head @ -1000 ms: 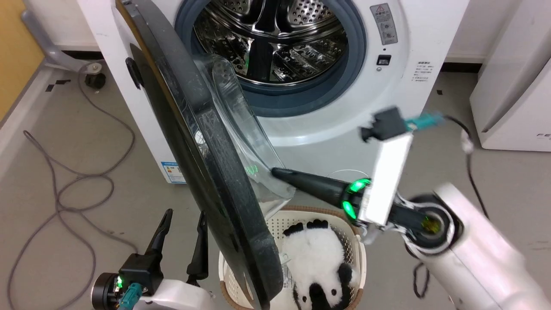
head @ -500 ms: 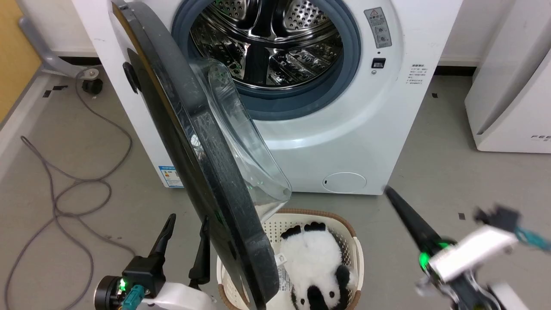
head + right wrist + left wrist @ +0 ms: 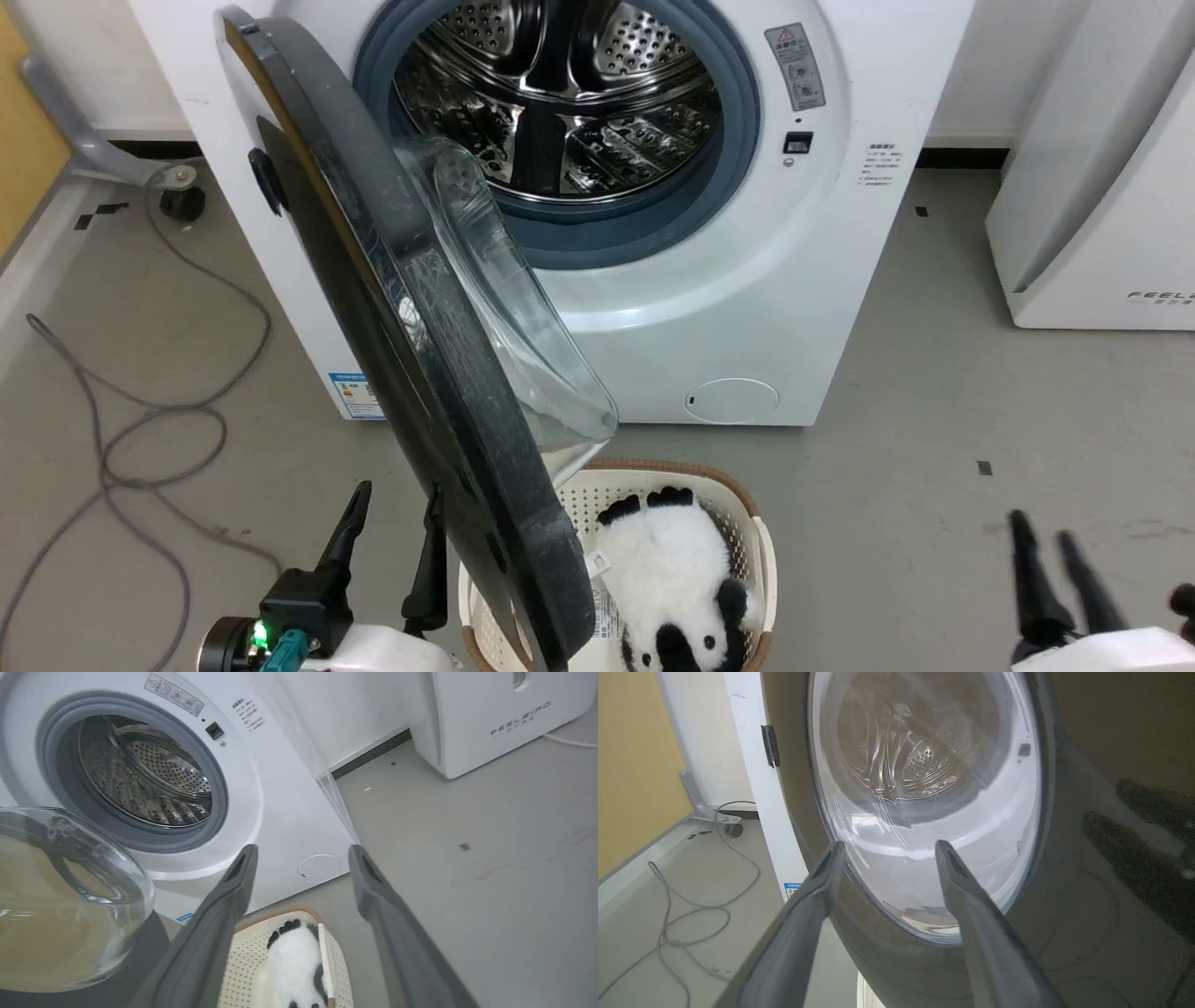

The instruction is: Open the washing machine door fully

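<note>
black glossy washing machine door (image 3: pixel 439 373) is seen half swung out, edge-on, hinged at the washing machine (image 3: pixel 775 308) left side | left gripper (image 3: pixel 400 488), fingers apart, is placed nearest, just beside the outer face, probably not touching | right gripper (image 3: pixel 1041 527), fingers apart, is held well apart

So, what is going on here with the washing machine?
A robot is at the open washing machine door. It stands swung well out from the washing machine, drum exposed. The left gripper, fingers open, is by the door's outer face; the right gripper, also open, is off to the right, holding nothing. A basket with a toy panda sits under the door.
</note>
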Robot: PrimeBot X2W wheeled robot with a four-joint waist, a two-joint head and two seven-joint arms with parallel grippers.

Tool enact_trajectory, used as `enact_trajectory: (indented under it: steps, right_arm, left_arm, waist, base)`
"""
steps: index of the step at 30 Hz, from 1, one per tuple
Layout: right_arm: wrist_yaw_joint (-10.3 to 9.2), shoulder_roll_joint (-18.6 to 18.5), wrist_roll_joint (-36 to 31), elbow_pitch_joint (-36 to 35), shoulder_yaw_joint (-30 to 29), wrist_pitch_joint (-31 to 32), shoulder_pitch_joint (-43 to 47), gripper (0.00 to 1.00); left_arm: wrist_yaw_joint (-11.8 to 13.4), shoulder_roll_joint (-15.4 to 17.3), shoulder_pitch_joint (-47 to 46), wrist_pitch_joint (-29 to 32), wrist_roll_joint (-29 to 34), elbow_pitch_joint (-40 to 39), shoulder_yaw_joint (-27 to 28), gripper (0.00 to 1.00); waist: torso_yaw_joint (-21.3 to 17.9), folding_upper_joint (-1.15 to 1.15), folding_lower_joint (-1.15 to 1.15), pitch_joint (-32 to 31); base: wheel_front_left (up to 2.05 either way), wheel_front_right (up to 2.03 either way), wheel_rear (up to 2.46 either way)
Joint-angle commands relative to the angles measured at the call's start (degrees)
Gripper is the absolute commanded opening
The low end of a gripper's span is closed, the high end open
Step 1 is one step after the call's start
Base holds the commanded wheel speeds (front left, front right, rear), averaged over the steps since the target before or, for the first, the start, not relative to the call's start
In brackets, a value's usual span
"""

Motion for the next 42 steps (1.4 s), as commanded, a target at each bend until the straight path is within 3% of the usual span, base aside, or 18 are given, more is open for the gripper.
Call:
enact_trajectory:
  steps: [1,5,8,18,27,28,29,42]
  right_arm:
    - [0.06,2.53,-8.81,0.51,-4.69,-0.7,0.75,1.0]
    - [0.06,8.86,-29.97,-4.54,-15.87,-1.05,1.37,1.0]
    - [0.06,10.65,-40.49,-11.31,-18.61,-0.33,2.32,1.0]
    - [0.06,10.91,-44.46,-21.96,-12.01,4.27,7.97,1.0]
    - [0.06,10.92,-42.95,-24.79,-9.08,5.58,10.08,1.0]
    - [0.06,10.92,-42.94,-24.87,-8.95,5.59,10.1,1.0]
    - [0.06,10.92,-42.88,-24.94,-8.84,5.58,10.11,1.0]
    - [0.06,10.92,-43.04,-25.32,-8.43,6.41,10.38,1.0]
  left_arm:
    - [0.19,0.05,0.66,-0.3,-0.14,-0.02,0.18,1.0]
    - [0.19,0.05,0.56,-0.3,-0.16,0.03,0.23,1.0]
    - [0.23,0.05,0.4,-0.3,-0.18,-0.05,0.41,1.0]
    - [0.23,0.05,0.32,-0.3,-0.98,0.17,0.73,1.0]
    - [1.44,0.05,0.4,-0.3,0.19,1.23,0.82,1.0]
    - [1.31,0.05,0.44,-0.3,-0.01,1.63,0.76,0.25]
    - [1.21,0.05,0.42,-0.3,-0.14,1.85,0.75,0.0]
    - [-0.18,0.11,-0.45,-0.3,0.4,0.53,1.34,0.0]
  waist:
    - [-0.04,0.0,0.0,-0.14]
    - [0.15,0.0,0.0,-0.22]
    - [0.22,0.0,0.0,-0.09]
    - [0.26,0.0,0.0,-0.26]
    - [0.03,0.0,0.0,-0.13]
    - [0.03,0.0,0.0,-0.14]
    - [0.02,0.0,0.0,-0.15]
    - [0.14,0.0,0.0,-0.31]
  base:
    - [0.0,0.0,0.0]
    - [0.0,0.0,0.0]
    - [0.0,0.0,0.0]
    - [0.0,0.0,0.0]
    - [0.0,0.0,0.0]
    - [0.0,0.0,0.0]
    - [0.0,0.0,0.0]
    - [0.0,0.0,0.0]
